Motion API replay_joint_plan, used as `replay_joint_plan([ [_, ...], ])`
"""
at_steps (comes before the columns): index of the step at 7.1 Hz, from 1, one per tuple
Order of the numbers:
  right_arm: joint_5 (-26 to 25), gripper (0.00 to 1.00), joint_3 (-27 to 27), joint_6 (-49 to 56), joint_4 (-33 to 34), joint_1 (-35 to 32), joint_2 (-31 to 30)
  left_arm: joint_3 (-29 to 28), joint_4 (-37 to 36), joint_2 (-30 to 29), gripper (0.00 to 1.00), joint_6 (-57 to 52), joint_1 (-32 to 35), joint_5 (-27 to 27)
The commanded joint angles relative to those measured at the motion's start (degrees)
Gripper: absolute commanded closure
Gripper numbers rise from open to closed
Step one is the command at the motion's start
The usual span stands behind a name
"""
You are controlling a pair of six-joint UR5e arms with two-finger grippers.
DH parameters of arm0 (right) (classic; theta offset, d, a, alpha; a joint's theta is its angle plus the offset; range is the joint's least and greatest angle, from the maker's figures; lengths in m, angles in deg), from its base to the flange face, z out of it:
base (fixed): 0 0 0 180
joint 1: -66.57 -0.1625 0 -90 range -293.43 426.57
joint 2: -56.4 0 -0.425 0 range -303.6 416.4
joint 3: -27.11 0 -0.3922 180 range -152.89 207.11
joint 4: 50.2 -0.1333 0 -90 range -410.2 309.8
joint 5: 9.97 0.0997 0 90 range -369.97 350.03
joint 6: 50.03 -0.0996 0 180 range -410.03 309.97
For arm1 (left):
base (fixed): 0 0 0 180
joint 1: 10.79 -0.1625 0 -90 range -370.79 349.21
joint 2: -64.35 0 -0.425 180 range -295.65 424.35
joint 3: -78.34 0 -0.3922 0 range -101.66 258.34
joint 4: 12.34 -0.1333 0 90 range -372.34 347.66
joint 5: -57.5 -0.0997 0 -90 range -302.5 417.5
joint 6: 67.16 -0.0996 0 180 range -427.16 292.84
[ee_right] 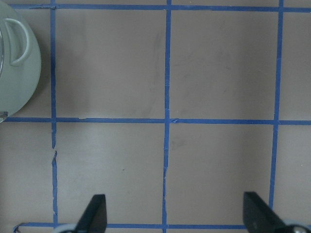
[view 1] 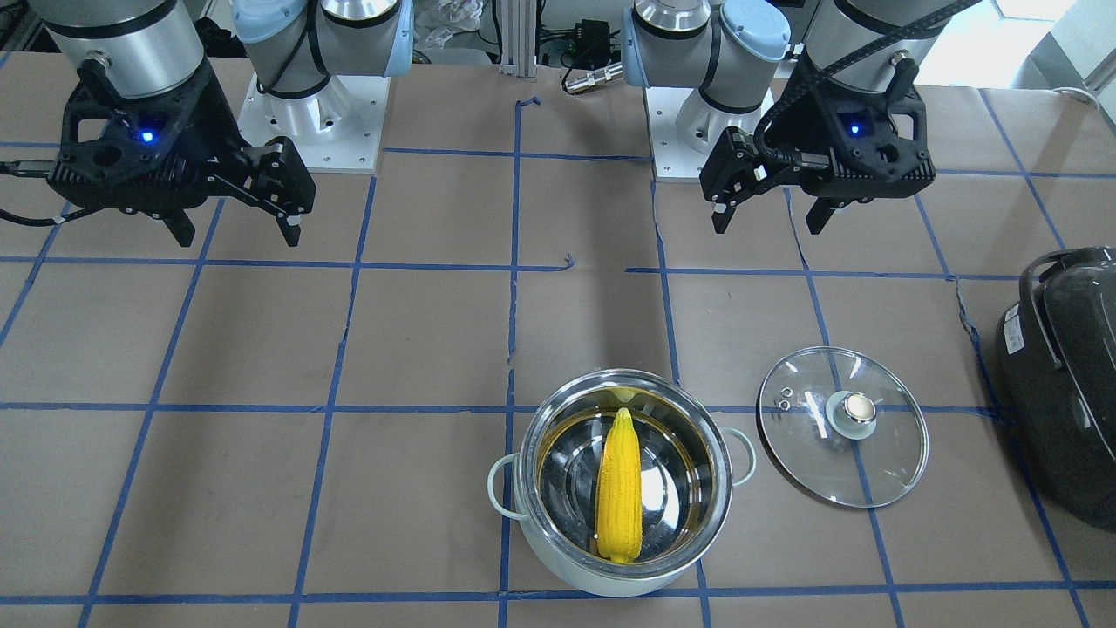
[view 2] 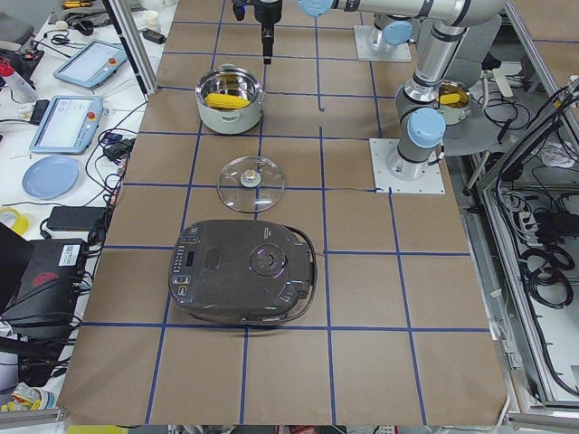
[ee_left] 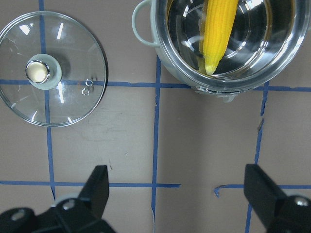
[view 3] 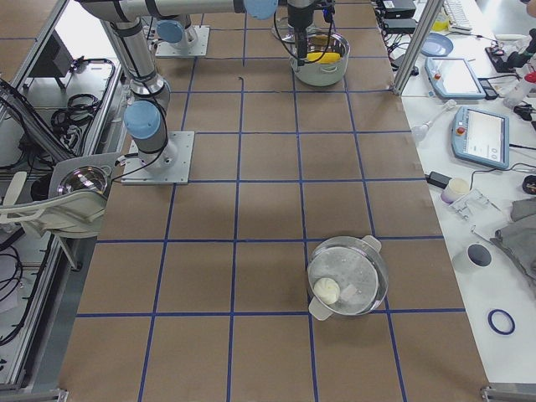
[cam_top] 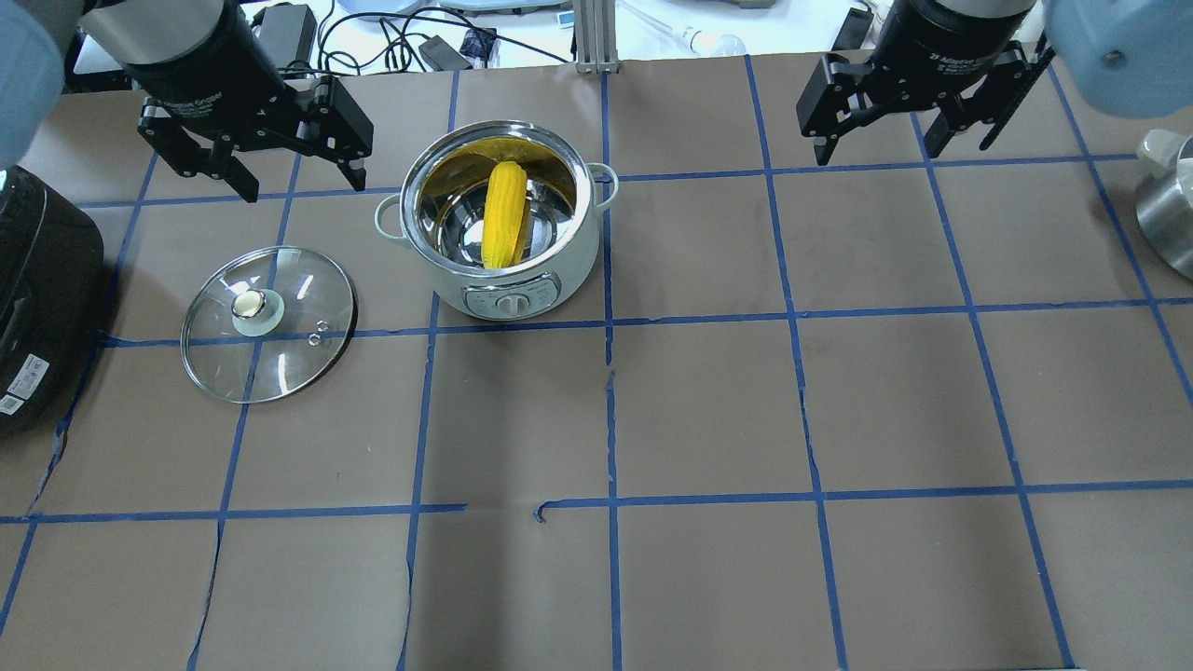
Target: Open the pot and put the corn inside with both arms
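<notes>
The pot stands open on the table, pale wall and steel rim. The yellow corn lies inside it, also seen from the front and in the left wrist view. The glass lid lies flat on the table beside the pot, knob up. My left gripper is open and empty, raised between lid and pot on the robot's side. My right gripper is open and empty, far from the pot.
A large dark domed appliance sits past the lid at the table's left end. A second open pot stands near the right end. A steel bowl shows at the right edge.
</notes>
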Motion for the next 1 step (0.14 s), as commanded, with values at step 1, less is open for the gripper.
replay_joint_plan([
  [1,0.0,0.0,0.0,0.0,0.0,0.0,0.0,0.0,0.0,0.0,0.0,0.0,0.0,0.0],
])
